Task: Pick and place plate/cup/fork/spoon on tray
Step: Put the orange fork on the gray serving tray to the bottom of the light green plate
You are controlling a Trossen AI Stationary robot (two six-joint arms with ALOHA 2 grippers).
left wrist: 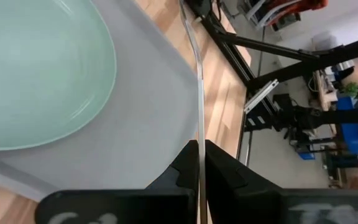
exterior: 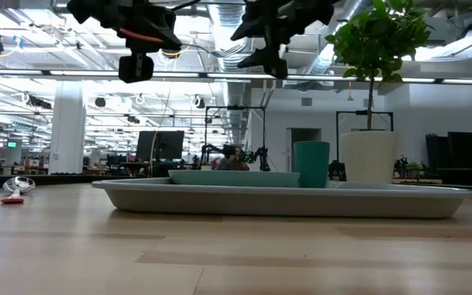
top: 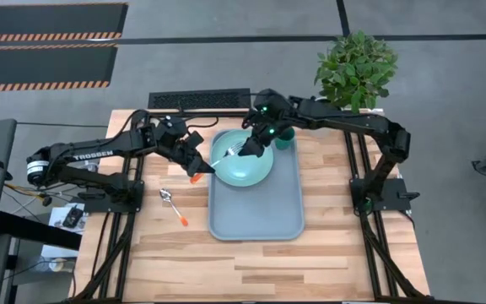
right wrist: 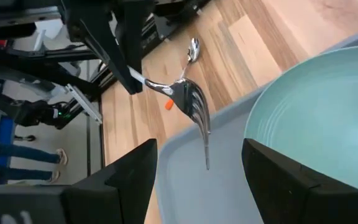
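Your fork (top: 223, 157) hangs over the tray's (top: 256, 221) left rim, silver tines toward the plate (top: 245, 160), orange handle clamped in the left gripper (top: 199, 170). Plate and cup (top: 284, 138) sit in the tray. The right gripper (top: 253, 149), fingers spread, hovers above the plate. The spoon (top: 172, 205) lies on the table, apparently bowl up.

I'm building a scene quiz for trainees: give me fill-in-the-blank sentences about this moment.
1. The left claw is shut on the orange-handled metal ____.
2. The pale mint-green round plate sits on the light blue-grey rectangular ____.
3. The orange-handled metal spoon lies on the wooden ____.
4. The open right claw hangs above the ____.

Missing: fork; tray; table; plate
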